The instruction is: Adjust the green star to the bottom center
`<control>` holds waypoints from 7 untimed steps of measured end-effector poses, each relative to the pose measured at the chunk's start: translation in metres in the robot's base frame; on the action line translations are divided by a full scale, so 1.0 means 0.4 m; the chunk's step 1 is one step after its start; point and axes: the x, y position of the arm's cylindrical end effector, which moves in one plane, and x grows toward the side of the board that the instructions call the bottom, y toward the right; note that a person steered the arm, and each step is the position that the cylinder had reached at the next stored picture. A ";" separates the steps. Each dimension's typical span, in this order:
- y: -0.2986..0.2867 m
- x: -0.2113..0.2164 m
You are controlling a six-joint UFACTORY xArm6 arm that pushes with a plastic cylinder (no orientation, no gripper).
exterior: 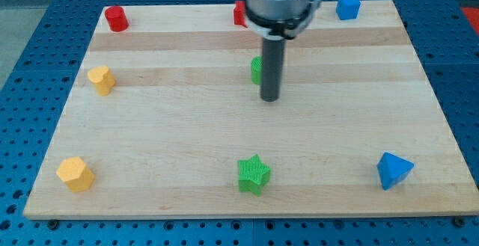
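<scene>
Eight blocks sit on one wooden board.

Two are red: one block at about eleven o'clock, and a second red block at twelve, mostly hidden behind the arm.

Two are yellow: one block at ten o'clock, another yellow block at eight.

Two are blue: a blue block at one o'clock, and a blue triangle-like block at four.

Two are green: the green star at six o'clock, and a green block near the centre, half hidden by the rod.

One rod, with my tip touching down just right of that hidden green block.
</scene>
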 end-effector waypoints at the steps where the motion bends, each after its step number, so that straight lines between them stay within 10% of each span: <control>1: -0.218 -0.023; 3: -0.332 0.181; 7: 0.065 0.461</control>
